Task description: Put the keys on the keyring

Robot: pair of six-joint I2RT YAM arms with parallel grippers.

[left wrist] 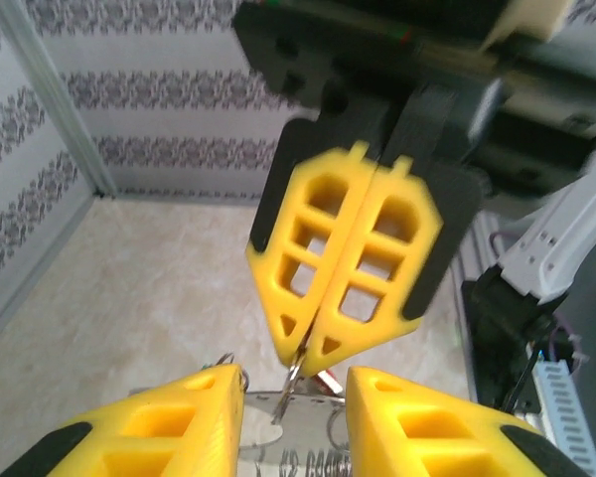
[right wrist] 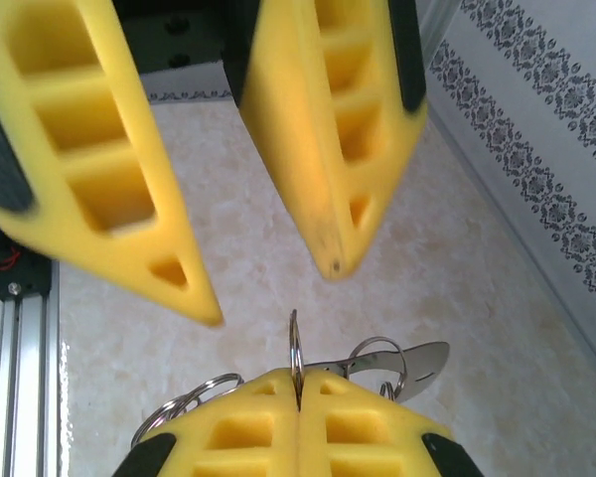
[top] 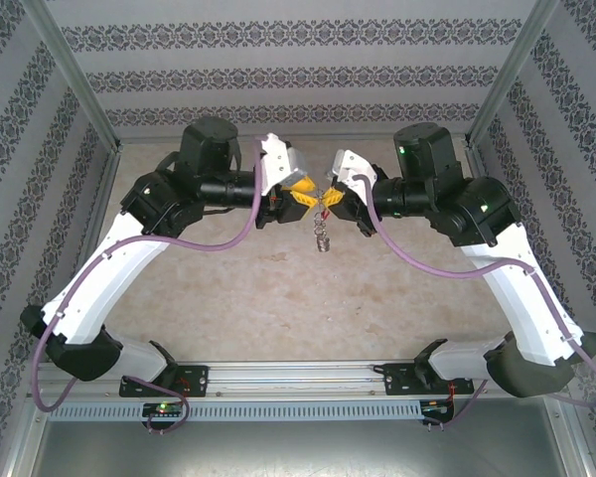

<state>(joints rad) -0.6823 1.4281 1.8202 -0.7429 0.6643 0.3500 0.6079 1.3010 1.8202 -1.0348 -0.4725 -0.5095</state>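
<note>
Both grippers meet in mid-air above the middle of the table. My right gripper [right wrist: 298,380] is shut on a silvery ring [right wrist: 295,343] of the keyring, which stands edge-on between its yellow pads. More rings [right wrist: 179,405] and a flat silver key-like piece [right wrist: 425,358] hang beside it. The left gripper [right wrist: 275,294] is open, its two fingers apart just beyond the ring without touching it. In the left wrist view the right gripper [left wrist: 303,360] pinches the ring [left wrist: 292,383] above my open left gripper [left wrist: 293,397], with a red tag [left wrist: 330,383] beside it. The bunch [top: 323,238] dangles below both.
The beige table surface [top: 278,308] lies well below the hanging bunch. Patterned walls and metal frame posts [top: 79,89] enclose the back and sides. The arm bases sit on a rail [top: 298,378] at the near edge.
</note>
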